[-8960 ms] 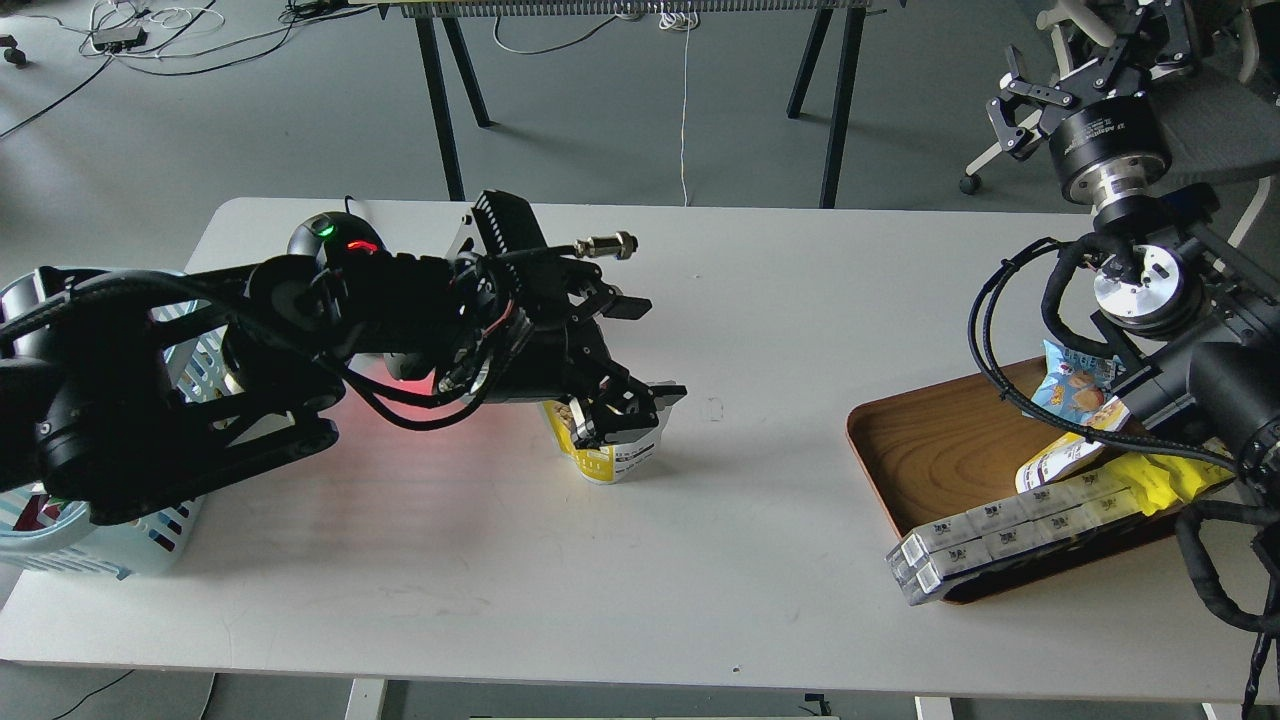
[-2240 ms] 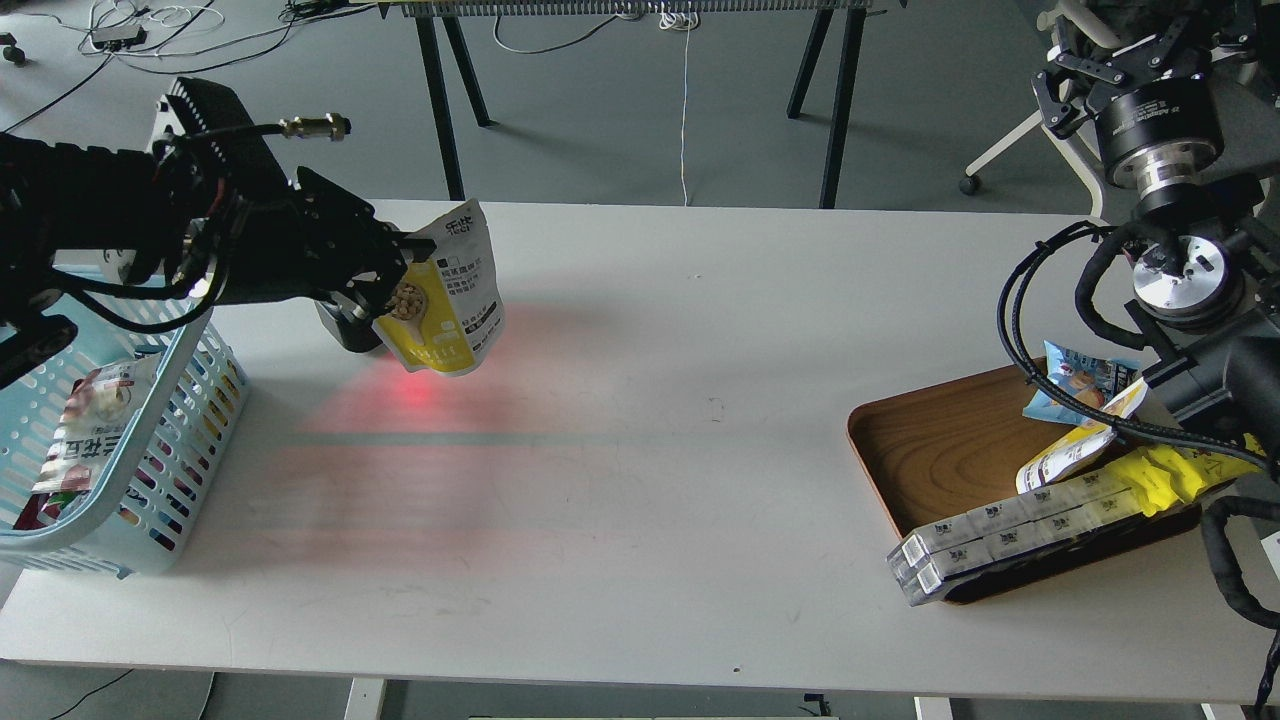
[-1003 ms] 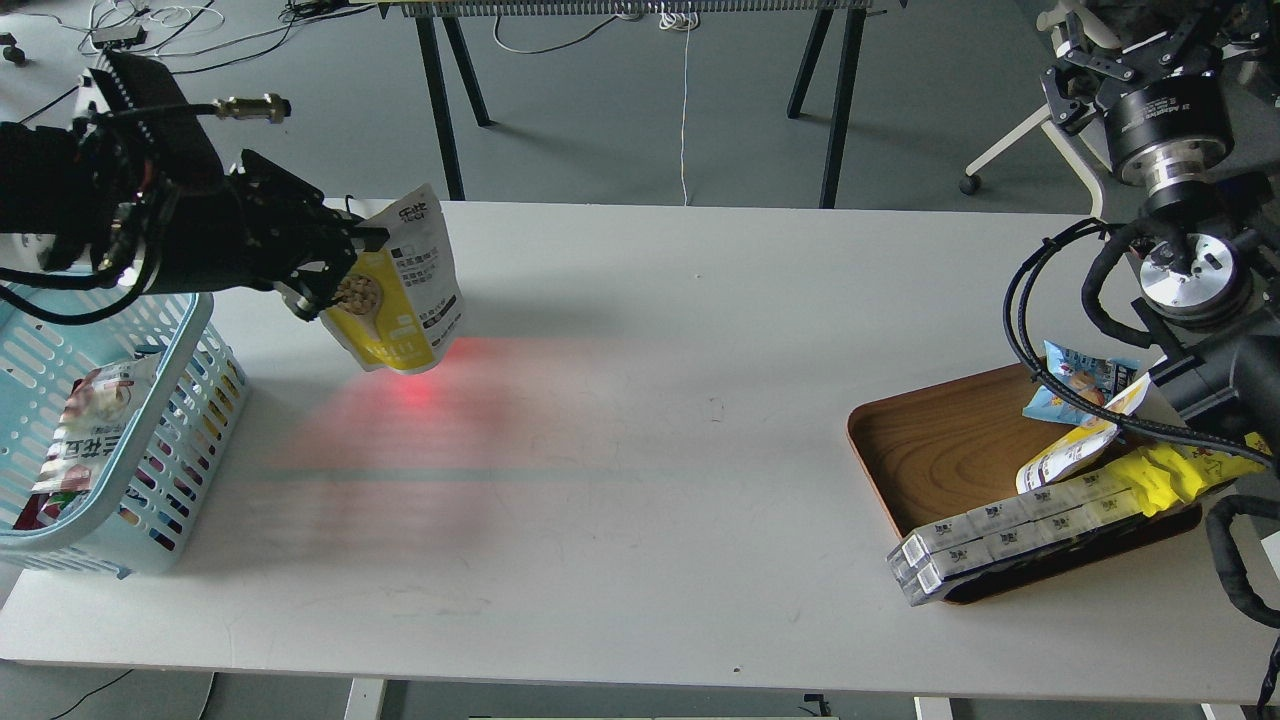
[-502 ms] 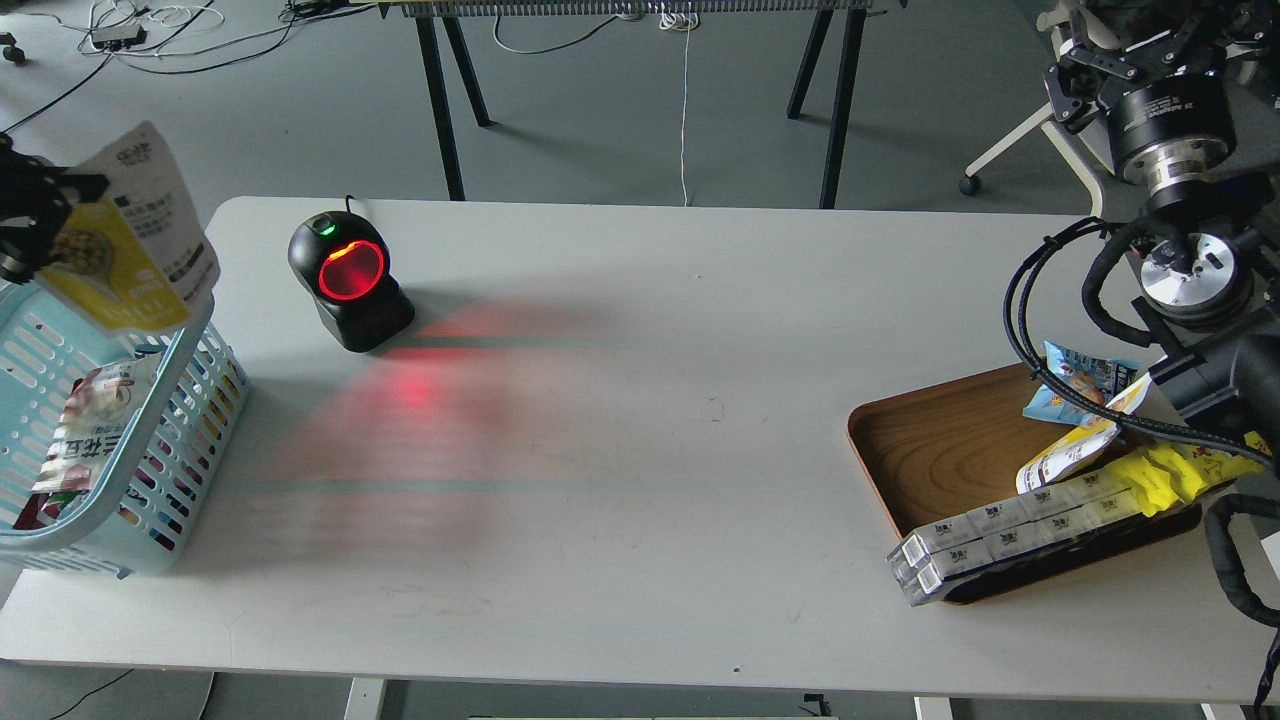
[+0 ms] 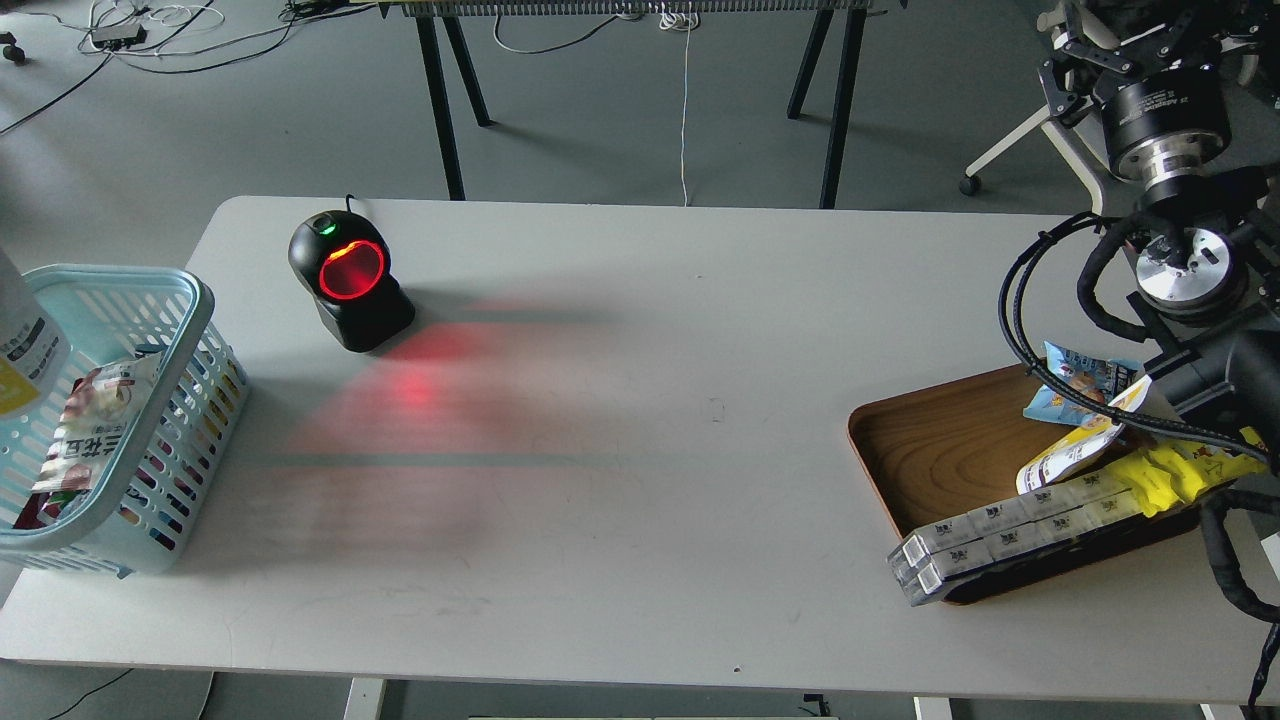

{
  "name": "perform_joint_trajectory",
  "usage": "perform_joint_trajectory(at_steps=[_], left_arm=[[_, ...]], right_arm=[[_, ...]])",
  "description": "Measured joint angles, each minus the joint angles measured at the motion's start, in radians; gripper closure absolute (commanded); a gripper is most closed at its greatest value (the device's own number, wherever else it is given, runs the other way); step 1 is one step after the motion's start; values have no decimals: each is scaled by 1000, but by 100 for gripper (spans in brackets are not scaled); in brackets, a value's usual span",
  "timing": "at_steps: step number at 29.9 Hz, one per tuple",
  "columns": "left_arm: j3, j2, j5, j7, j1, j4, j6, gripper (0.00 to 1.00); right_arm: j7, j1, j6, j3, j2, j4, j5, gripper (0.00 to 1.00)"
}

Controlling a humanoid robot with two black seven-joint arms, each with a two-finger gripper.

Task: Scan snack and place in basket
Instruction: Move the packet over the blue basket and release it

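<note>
Only a strip of the snack shows at the far left edge: white with text and a bit of yellow. It hangs over the inside of the light blue basket at the table's left end. My left gripper is out of view, but it still holds the snack. My right gripper is raised at the top right, beyond the table, open and empty, with its fingertips partly cut off by the frame.
A black scanner with a red glowing window stands at the back left and casts red light on the table. A white-and-red pouch lies in the basket. The brown wooden tray at the right holds a blue cartoon packet, a yellow packet and long boxes.
My left arm carried the snack from in front of the scanner leftward over the basket and has left the view. The snack now sits higher and mostly beyond the edge. The right arm barely moved.
</note>
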Motion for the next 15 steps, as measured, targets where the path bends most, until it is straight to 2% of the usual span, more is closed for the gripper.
perform_joint_trajectory(at_steps=[3,6,7,13,15], left_arm=[[18,1,0,0,0,0,4,92],[22,1,0,0,0,-5,5,81],[22,1,-1,0,-1,-6,6,75],[20,-4,-17,0,-9,-5,59,24],[14,-8,-71,0,-10,-1,83,19]], right_arm=[[0,0,0,-1,0,0,0,2],[0,1,0,-1,-1,0,0,2],[0,1,0,-1,-1,0,0,2],[0,1,0,-1,-5,0,0,2],[0,1,0,-1,-6,0,0,2]])
